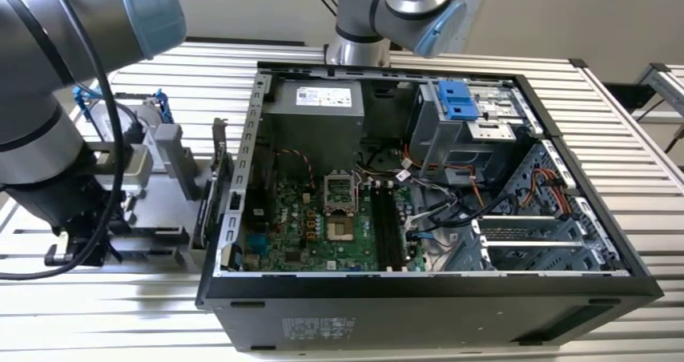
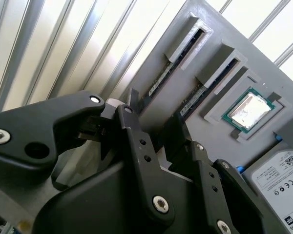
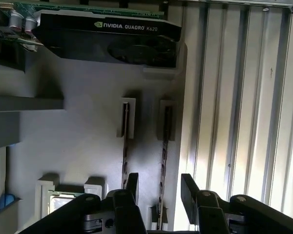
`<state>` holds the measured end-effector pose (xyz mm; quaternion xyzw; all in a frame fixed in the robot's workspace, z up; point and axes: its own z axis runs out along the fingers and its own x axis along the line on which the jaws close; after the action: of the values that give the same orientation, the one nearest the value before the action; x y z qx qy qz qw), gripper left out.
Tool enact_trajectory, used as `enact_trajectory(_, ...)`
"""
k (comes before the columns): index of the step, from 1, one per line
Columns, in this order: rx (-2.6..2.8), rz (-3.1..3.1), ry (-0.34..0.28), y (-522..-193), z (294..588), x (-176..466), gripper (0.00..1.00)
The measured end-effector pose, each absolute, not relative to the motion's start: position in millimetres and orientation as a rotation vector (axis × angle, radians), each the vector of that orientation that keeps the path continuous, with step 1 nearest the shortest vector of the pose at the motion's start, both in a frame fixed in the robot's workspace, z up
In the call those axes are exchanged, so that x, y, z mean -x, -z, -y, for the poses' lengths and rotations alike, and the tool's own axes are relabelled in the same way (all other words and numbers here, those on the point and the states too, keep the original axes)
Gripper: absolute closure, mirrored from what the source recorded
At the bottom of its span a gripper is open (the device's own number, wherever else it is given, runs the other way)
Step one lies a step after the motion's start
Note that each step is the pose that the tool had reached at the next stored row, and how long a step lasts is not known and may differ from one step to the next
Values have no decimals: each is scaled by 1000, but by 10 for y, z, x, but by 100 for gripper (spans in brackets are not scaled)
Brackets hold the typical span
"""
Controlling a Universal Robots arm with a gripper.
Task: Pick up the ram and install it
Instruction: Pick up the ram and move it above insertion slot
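Ribbed metal tabletop (image 3: 234,97) is seen under a grey tray (image 3: 78,136), where the ram (image 3: 163,161), a thin dark stick, is stood on edge in a slot. The claw (image 3: 160,187) is held open over the ram's end.

Silver-grey tubular arm (image 1: 32,130), pale blue joint caps (image 1: 150,14), black cables (image 1: 94,74), matte black end effector (image 3: 159,178) that bore silver screws (image 2: 160,204).

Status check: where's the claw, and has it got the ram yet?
Claw open over grey tray, straddling the ram. Ram upright in its slot, not clamped. Second stick in next slot, outside the claw.
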<state>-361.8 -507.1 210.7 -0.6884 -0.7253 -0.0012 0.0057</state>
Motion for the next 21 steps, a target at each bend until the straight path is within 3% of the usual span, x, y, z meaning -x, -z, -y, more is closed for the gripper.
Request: enact_trajectory(21, 2153, 2268, -1, -1951, 5081, 3618, 0)
